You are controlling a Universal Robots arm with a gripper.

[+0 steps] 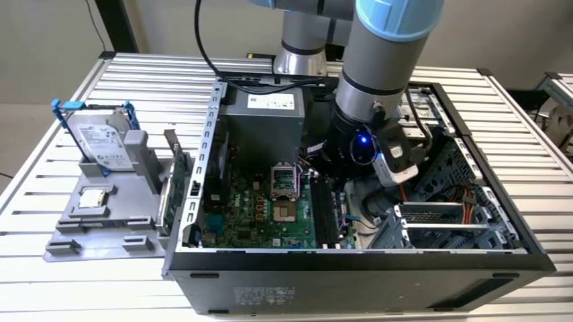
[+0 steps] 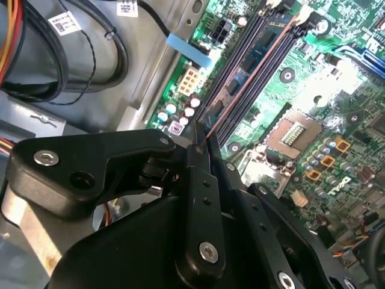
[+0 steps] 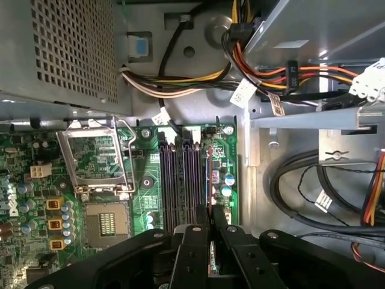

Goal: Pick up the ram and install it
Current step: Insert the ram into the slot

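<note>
Tool (image 3: 210, 232) closed on the ram (image 3: 209, 180) — thin green stick seen edge-on between the two black fingers (image 3: 191, 253), reaching down toward the black memory slots (image 3: 177, 174) of the motherboard (image 3: 36, 180). In the second wrist view, tool (image 2: 203, 158) pinching the same stick, the ram (image 2: 207, 135) showing as a narrow reddish edge running on toward the slots (image 2: 252, 54); whether seated in a slot or just above one, cannot tell. Beside the slots, open processor socket (image 3: 99, 159) with its metal frame lifted. Past the board, perforated grey power supply (image 3: 72, 48) and a bundle of yellow, red and black cables (image 3: 264, 66).

In the exterior view, tool (image 1: 345, 194) low inside the open computer case (image 1: 358, 265), under the grey-and-blue arm (image 1: 385, 60), a blue light lit on the wrist. Case lying on its side on the slatted metal worktop (image 1: 54, 282). Well apart, toward the exterior view's left, a grey parts holder (image 1: 107, 228) carrying a silver hard drive (image 1: 98, 141) with blue rails, upright, and a small square processor chip (image 1: 93, 198) lying flat — another green board (image 1: 174, 178) standing on edge between holder and case.
</note>
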